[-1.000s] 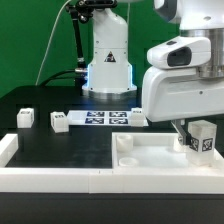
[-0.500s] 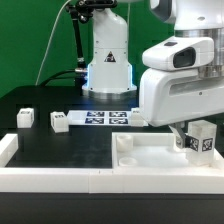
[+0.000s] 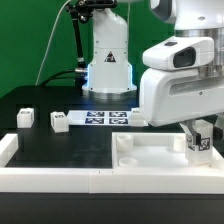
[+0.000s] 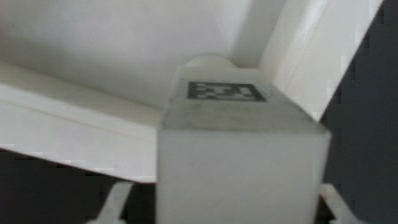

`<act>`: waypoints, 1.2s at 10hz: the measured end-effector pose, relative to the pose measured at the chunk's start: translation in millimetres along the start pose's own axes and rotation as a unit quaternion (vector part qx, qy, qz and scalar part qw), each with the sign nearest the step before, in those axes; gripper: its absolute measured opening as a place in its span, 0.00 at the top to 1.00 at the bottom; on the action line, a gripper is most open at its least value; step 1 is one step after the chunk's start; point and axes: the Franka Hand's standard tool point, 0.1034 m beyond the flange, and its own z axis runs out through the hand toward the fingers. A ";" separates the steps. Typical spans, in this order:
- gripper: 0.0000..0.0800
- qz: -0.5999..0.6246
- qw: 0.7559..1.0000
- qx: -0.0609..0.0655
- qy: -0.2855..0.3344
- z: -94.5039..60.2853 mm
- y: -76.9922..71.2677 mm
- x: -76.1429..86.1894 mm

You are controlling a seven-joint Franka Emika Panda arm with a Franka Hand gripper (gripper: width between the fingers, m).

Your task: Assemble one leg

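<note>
Exterior view.
- Gripper clamped on leg, jaws closed against two opposite sides.
- Leg upright between the jaws, lower part sticking out below them.
- Small white block; square black-and-white tag on the face turned toward the camera.
- Directly under gripper and leg: recessed white slab, near its end at the exterior view's right. Contact between leg and slab: cannot tell.
- Well off from gripper, toward the exterior view's left: two more small white blocks on the black table.
- Marker board flat behind, between those blocks and gripper.

Wrist view.
- Leg filling the middle of the frame, held dead centre in gripper, pale jaw edges just showing on either side.
- Plain white top end; side face carrying a tag, black-and-white, blurred.
- Beyond the leg's tip: white slab wall and rim, out of focus.
</note>
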 end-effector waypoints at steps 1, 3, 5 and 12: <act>0.64 0.002 1.000 0.001 0.001 0.2 0.2 1.4; 0.64 0.095 0.995 -0.001 0.001 0.2 2.6 1.6; 0.64 0.199 0.980 -0.003 0.001 0.5 6.1 0.9; 0.64 0.560 0.828 0.002 -0.011 2.1 15.1 -8.6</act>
